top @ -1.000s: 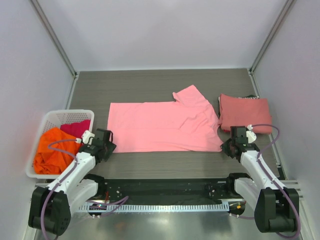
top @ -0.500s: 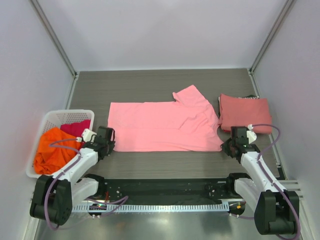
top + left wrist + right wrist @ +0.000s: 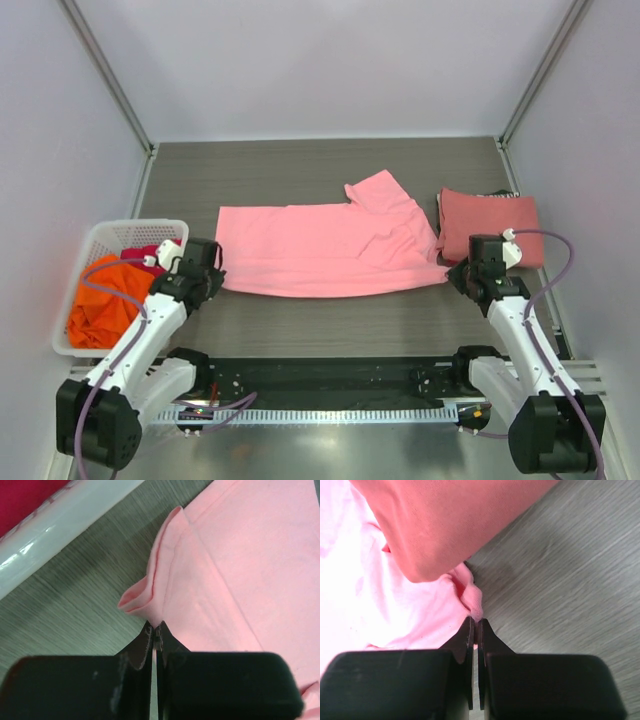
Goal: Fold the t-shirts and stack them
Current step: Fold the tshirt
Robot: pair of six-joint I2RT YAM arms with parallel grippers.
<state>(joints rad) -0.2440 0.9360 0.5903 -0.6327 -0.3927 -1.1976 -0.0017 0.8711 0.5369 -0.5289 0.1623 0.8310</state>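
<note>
On my left, the basket (image 3: 100, 235) holds the orange shirt (image 3: 105, 300) and the magenta shirt (image 3: 145, 255), both waiting their turn. My left gripper (image 3: 155, 632) has its jaws pressed together on the near left corner of the light pink shirt (image 3: 320, 250), which lies spread across the middle of the table (image 3: 300, 170). My right gripper (image 3: 474, 625) is pinched the same way on the near right corner, just beside the folded salmon-red shirt (image 3: 490, 225). I judge this to be a straightening of the shirt before folding. Next, both hands should open and let go of the near corners, leaving the shirt still spread out. Only the overhead view shows the whole shirt, with a sleeve jutting out at the far side. Only the wrist views show cloth actually caught between my fingertips.
</note>
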